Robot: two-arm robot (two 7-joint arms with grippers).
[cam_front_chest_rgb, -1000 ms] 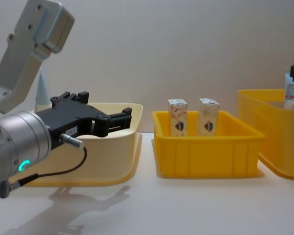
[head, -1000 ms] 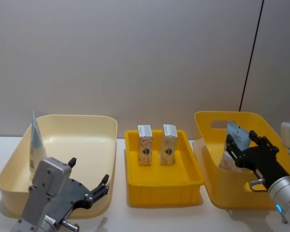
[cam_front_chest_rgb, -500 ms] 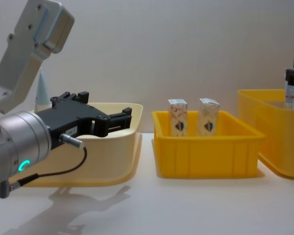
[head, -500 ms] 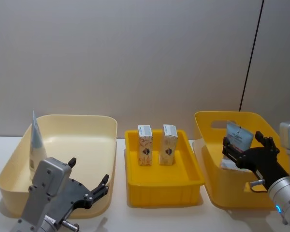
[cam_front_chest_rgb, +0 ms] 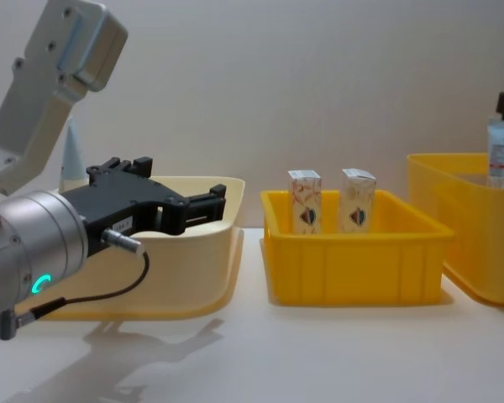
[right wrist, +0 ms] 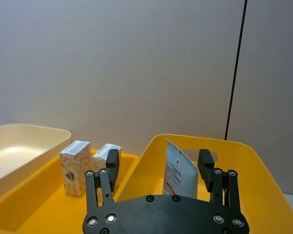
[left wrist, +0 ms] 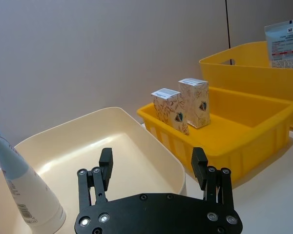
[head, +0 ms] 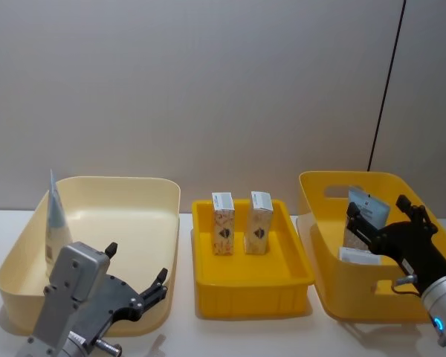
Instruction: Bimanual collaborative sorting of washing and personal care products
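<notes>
Item 1. Two marbled cartons [head: 223,222] [head: 259,222]: stood upright side by side at the rear of the shallow yellow tray [head: 251,285] in the middle of the desk [cam_front_chest_rgb: 260,353]. They are judged to be grouped there as one sorted class.

Item 2. Whitish cone-shaped tube [head: 55,230]: stood cap-down, leaning on the left wall of the cream bin [head: 126,192], crimped end uppermost; judged sorted.

Item 3. Pale blue squeeze tube [right wrist: 179,175]: propped against the inner wall of the deep yellow bin [head: 323,279], printed panel facing out. A flat white item [head: 359,256] is seen lying lower in the same bin; its kind cannot be told.

Item 4. Right claw [head: 385,227]: held over the deep yellow bin, fingers spread apart, nothing clamped. In the right wrist view the tube is seen beyond the spread fingers, between them in line of sight but apart from both; the tube is judged to be released.

Item 5. Left claw [head: 138,286]: held at the near rim of the cream bin, fingers apart, empty; the cone-shaped tube is well to its left, untouched. The arm is judged idle.
</notes>
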